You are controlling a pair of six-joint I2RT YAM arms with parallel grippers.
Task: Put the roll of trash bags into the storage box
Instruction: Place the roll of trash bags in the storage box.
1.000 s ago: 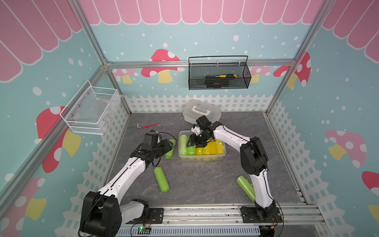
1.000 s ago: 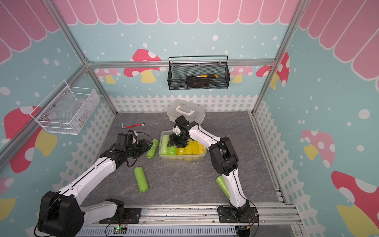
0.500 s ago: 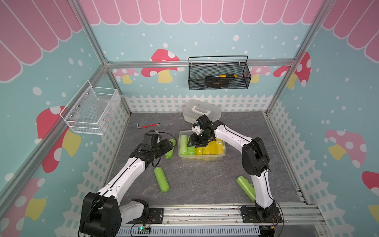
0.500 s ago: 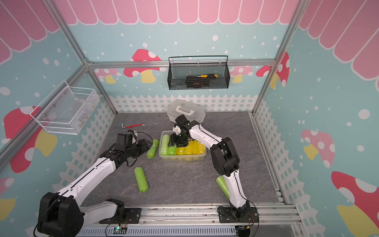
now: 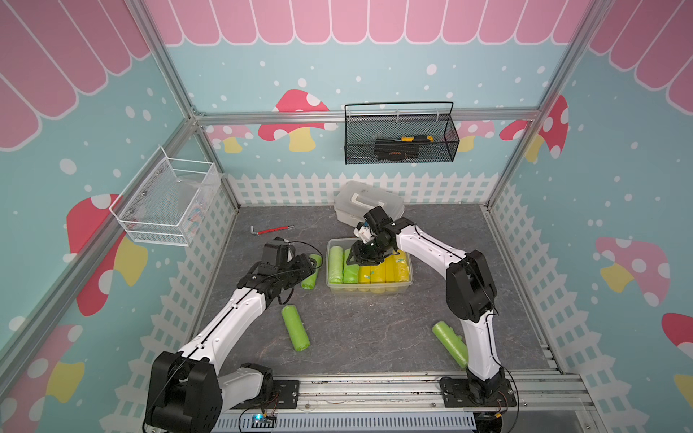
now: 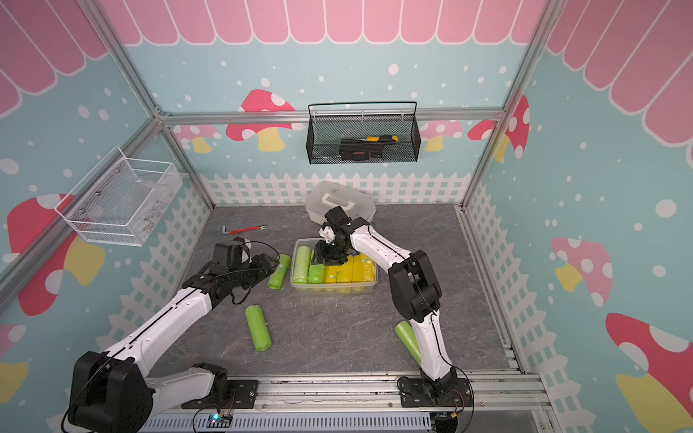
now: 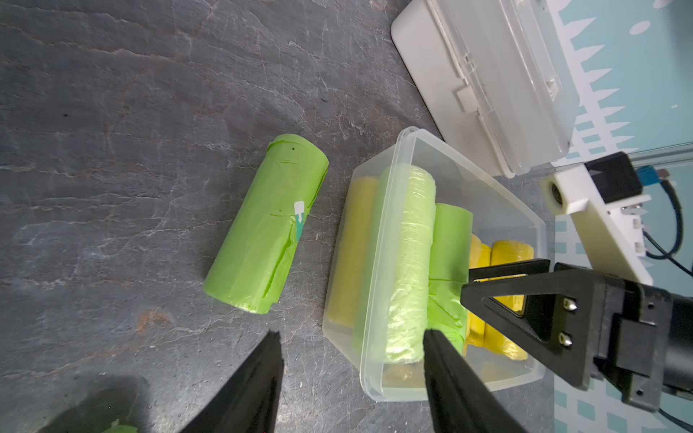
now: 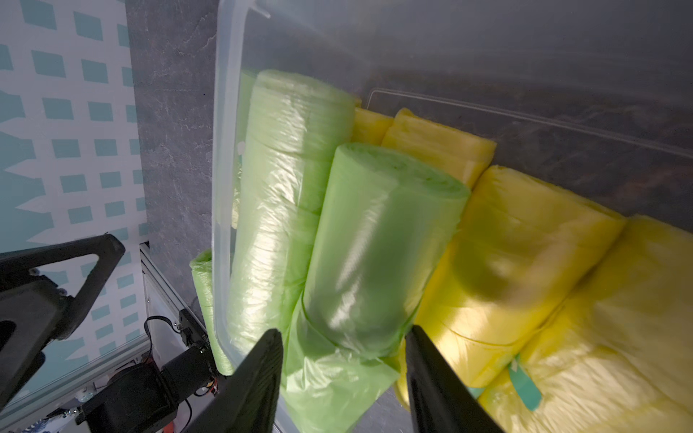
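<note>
The storage box (image 5: 369, 289) (image 6: 333, 289) is a clear tub mid-table with green and yellow rolls lying in it. My right gripper (image 5: 362, 256) (image 8: 341, 333) reaches down into its left half, fingers closing on the near end of a green roll of trash bags (image 8: 375, 243) (image 5: 350, 271) that rests on the other rolls, its loose flap between the fingers. My left gripper (image 5: 309, 262) (image 7: 352, 337) hovers open and empty at the box's left side. Another green roll (image 7: 266, 225) (image 5: 311, 275) lies on the table in front of that gripper, next to the box wall (image 7: 378, 243).
Two more green rolls lie on the table, one front left (image 5: 295, 328), one beside the right arm's base (image 5: 450, 343). A white case (image 5: 369, 202) stands behind the box. A hex key (image 5: 272, 229) lies at back left. Wire baskets (image 5: 399, 137) (image 5: 165, 202) hang on the walls.
The right gripper's fingers have come closer together around the green roll's end in the box. The left arm and the loose rolls have not moved.
</note>
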